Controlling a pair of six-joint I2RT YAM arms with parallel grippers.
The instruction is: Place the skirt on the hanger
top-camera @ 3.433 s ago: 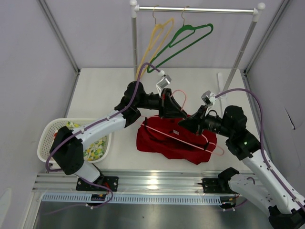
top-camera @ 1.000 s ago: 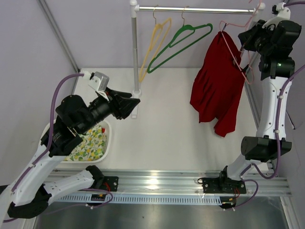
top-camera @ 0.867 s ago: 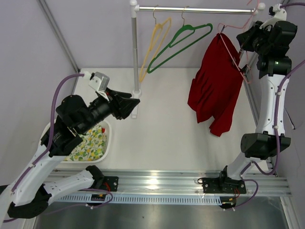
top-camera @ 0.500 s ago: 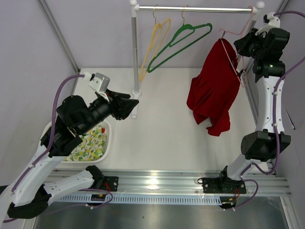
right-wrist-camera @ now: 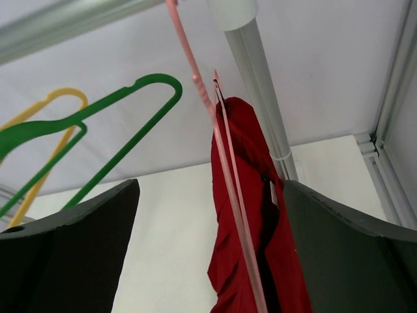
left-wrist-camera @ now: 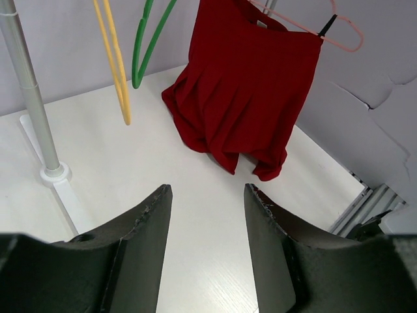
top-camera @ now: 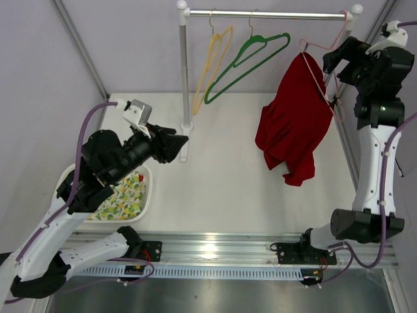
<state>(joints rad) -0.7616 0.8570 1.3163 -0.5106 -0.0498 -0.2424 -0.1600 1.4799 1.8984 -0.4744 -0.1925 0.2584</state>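
Far right corner of desk: plain deep-red flared fabric skirt [top-camera: 293,124] hangs from thin pale pink wire hanger [top-camera: 319,47] on silver rail [top-camera: 267,12]; the hanger's lower bar shows across the skirt's front. Right gripper [top-camera: 333,60] just beside, fingers spread, gripping nothing. Left gripper [top-camera: 177,140] toward left edge, fingers spread, empty.

Skirt [top-camera: 293,124] hangs on the hanger [right-wrist-camera: 183,42], which hooks over the rail [top-camera: 267,12] at its right end, above the right side of the table [top-camera: 221,176]. Two more hangers [left-wrist-camera: 135,62] are on the same rail, left of the skirt and near the left post [top-camera: 184,78]. Basket [top-camera: 65,179] sits at the table's near-left edge, with a cloth [top-camera: 124,195] in it.
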